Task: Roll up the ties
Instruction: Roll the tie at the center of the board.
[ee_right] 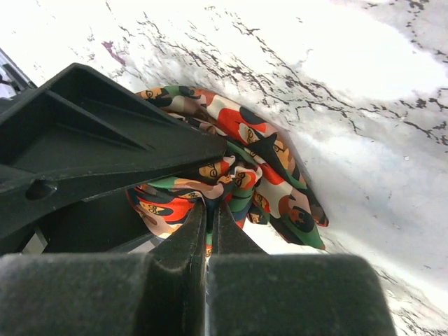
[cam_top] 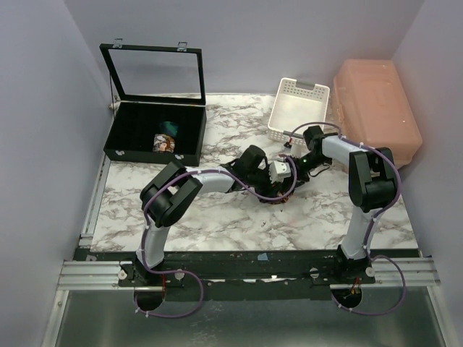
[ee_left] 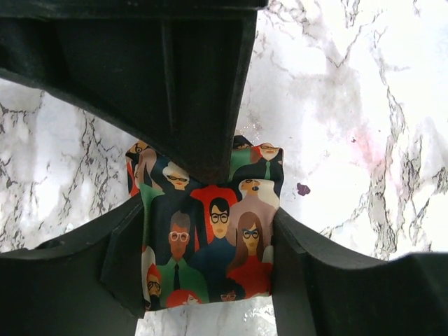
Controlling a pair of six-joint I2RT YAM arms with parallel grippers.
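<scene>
The marble-patterned table [cam_top: 217, 224] carries a black open-lidded case [cam_top: 137, 156] at ten o'clock, a white slotted basket [cam_top: 277, 108] at one, a pink box [cam_top: 376, 108] at two, and a printed tie [ee_left: 210, 245] at centre.

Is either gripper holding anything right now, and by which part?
Both hold the bunched fabric necktie with the red, green and orange people print: left gripper clamps its two side edges, right gripper pinches a fold at its edge.

A white slotted basket [cam_top: 298, 108] stands just beyond the fingers [ee_left: 329, 287]. A pink lidded box [cam_top: 376, 119] sits farther right and an open black case [cam_top: 154, 130] far left, all on a marble table [cam_top: 217, 217].
</scene>
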